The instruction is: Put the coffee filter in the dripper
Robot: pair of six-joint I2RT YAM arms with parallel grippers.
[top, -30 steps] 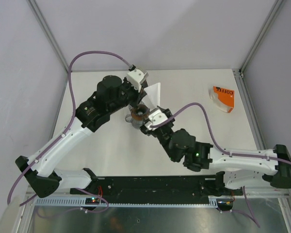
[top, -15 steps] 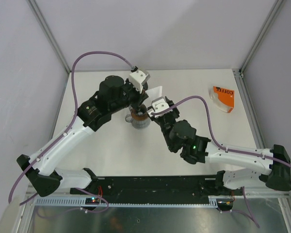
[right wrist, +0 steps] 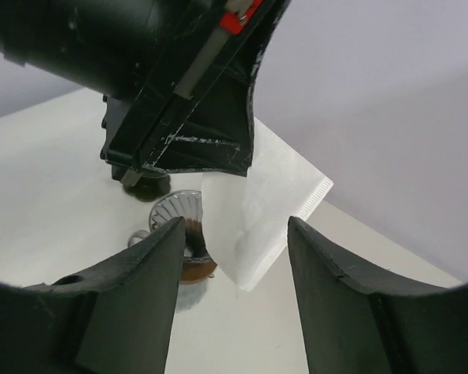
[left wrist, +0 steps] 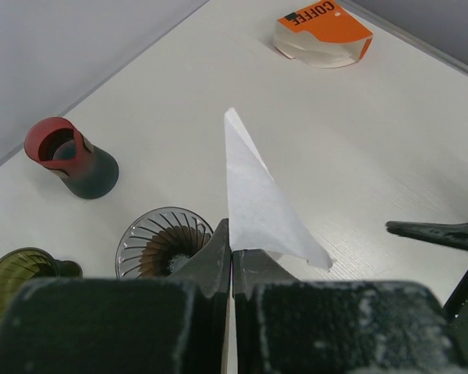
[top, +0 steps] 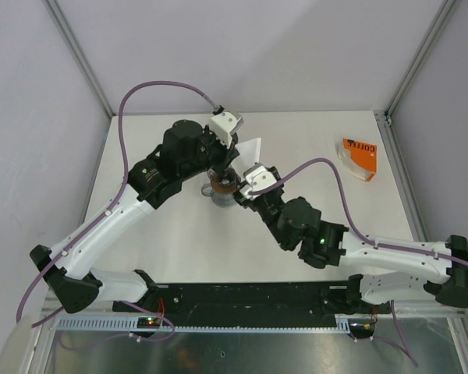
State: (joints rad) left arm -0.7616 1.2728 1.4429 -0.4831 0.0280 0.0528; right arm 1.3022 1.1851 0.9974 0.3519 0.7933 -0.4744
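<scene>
One coffee filter (left wrist: 257, 195) aloft, near the rim of the dripper (left wrist: 160, 245).
Left gripper (left wrist: 232, 234) has jaws shut on the filter's corner; right gripper (right wrist: 232, 234) has jaws apart near its free edge, gripping nothing; bare table (left wrist: 374, 140) beyond.

An orange-topped clear packet (top: 357, 158) is lying near the far right corner of the worktop (top: 312, 128), its label showing the word "COFFEE" in dark capitals, seen from the top external camera. From the left wrist camera the same packet (left wrist: 321, 31) is showing the letters "COFFE" in black on the orange, with the end of the word running up to the label's edge. A small dark square is sitting beside the first letter, its contents too small to read.
</scene>
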